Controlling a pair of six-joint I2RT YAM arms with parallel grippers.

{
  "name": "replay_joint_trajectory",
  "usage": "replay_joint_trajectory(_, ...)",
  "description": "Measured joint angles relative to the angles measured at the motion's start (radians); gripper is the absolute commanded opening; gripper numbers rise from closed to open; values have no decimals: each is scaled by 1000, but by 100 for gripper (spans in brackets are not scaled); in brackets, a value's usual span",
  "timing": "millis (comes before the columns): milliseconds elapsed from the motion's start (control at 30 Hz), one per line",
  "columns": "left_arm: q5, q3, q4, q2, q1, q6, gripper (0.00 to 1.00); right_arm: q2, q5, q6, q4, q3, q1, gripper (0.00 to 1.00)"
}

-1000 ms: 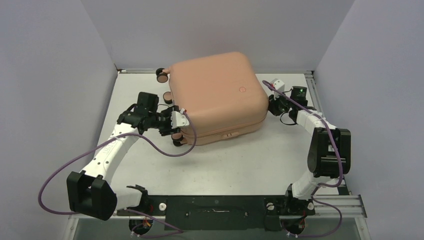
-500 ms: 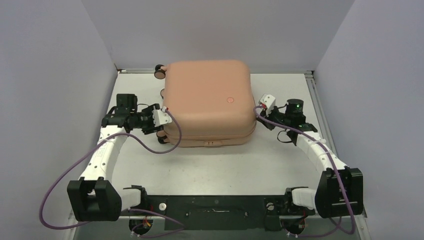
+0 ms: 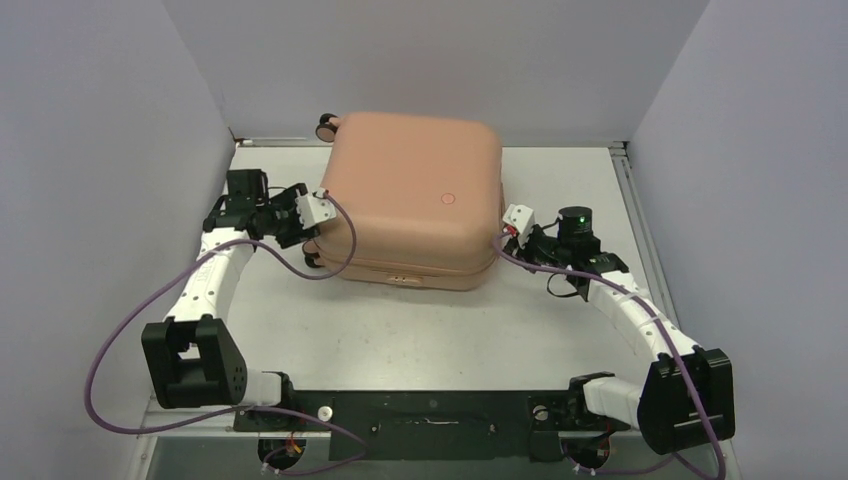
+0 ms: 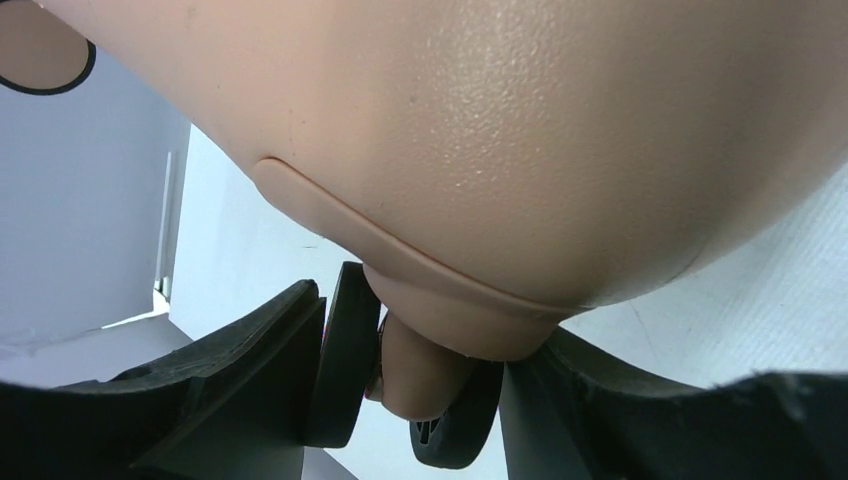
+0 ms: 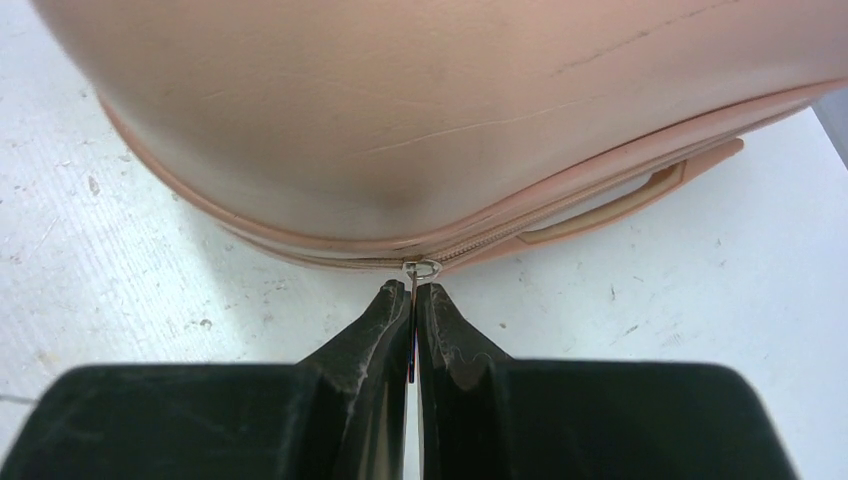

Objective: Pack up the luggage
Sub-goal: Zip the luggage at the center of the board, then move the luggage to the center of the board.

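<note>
The luggage [image 3: 415,200] lies closed and flat on the counter [image 3: 440,330], toward the back. The right pincer [image 5: 413,300] is pinched tight on the zipper pull [image 5: 421,269] at the shell's seam. The left pincer [image 4: 430,400] clamps a caster wheel [image 4: 345,365] at the near-left corner. To zip well, draw the pull along the seam line, low and steady round the corner, with the left bracing so the case does not swivel.

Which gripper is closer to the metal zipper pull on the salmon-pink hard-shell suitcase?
Right. The right gripper pinches the zipper pull; the left gripper grips a caster wheel on the opposite side.
</note>
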Motion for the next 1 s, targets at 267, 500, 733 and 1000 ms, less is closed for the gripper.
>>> replay_joint_trajectory(267, -76, 3, 91, 15, 32, -209, 96, -28, -67, -50, -135, 60, -43, 75)
replay_joint_trajectory(500, 1, 55, 8, -120, 47, -351, 96, -6, 30, 144, -13, 198, -187, 74)
replay_joint_trajectory(733, 74, 375, 85, -98, -65, -596, 96, 231, 263, 407, 209, 319, -174, 69)
replay_joint_trajectory(1000, -31, 416, 161, 24, -246, -752, 96, 592, 340, 633, 247, 423, -145, 60)
